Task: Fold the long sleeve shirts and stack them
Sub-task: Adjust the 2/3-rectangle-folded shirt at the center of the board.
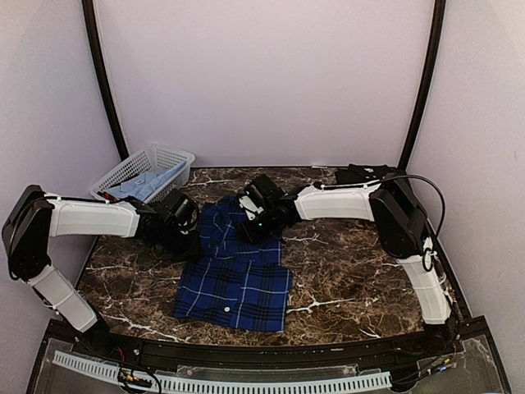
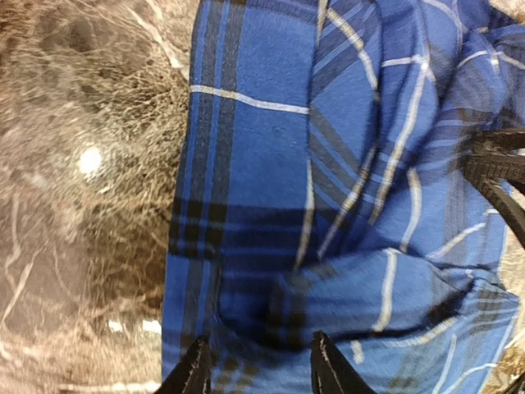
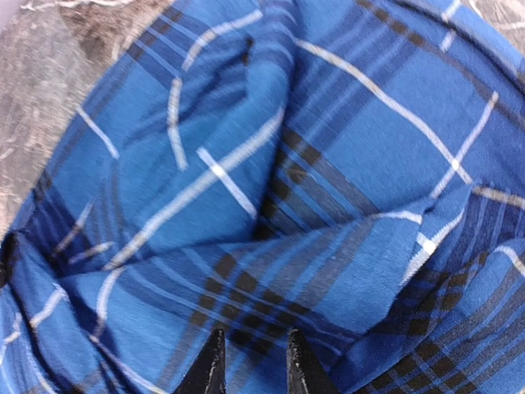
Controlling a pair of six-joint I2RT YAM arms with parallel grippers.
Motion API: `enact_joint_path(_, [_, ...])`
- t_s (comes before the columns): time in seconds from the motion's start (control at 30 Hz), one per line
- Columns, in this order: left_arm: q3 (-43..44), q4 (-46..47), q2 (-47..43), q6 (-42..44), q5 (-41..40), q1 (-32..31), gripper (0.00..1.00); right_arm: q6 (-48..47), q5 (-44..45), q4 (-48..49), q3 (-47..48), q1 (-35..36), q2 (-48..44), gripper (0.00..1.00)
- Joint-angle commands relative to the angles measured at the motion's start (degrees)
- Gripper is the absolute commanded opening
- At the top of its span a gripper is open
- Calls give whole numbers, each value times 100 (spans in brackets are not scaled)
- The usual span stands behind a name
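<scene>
Holding open grippers over plaid shirt's middle, just right of basket, w/ left gripper near basket-side edge & right gripper opposite, long axis near-far, both approx. equally close.

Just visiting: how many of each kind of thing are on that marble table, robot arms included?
robot arms: 2, left arm and right arm
plaid shirt: 1
dark bundle at the far right, perhaps a black shirt: 1
white basket: 1
pale blue cloth in the basket: 1 heap
Total: 6
</scene>
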Motion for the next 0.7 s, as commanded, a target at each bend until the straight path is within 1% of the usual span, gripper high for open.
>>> enact_joint_path(0.0, [145,81,216,420,188,100,41,-70,250,-70,50,-44,96,24])
enact_joint_path(0.27, [62,218,404,449,270,202,41,-88,301,-79,-52,-60,112,24])
enact_joint_path(0.33, [44,252,411,426,499,205,39,-105,317,-93,-43,-55,132,24])
enact_joint_path(0.4, [19,270,385,393,604,206,35,-111,327,-121,-37,-55,150,25])
enact_joint_path(0.43, [-13,292,351,372,621,206,30,-112,335,-131,-25,-55,160,25])
enact_joint_path(0.47, [-30,297,329,364,652,206,27,-114,341,-142,-24,-55,164,25])
enact_joint_path(0.5, [-47,283,293,350,659,206,21,-114,345,-145,-22,-55,168,25])
enact_joint_path(0.57, [-66,250,205,316,664,206,14,-114,367,-154,-23,-60,172,24])
enact_joint_path(0.63, [-95,212,83,300,634,206,8,-122,408,-174,-23,-55,175,25])
enact_joint_path(0.67, [-109,180,-10,293,594,206,6,-123,429,-186,-25,-62,185,25])
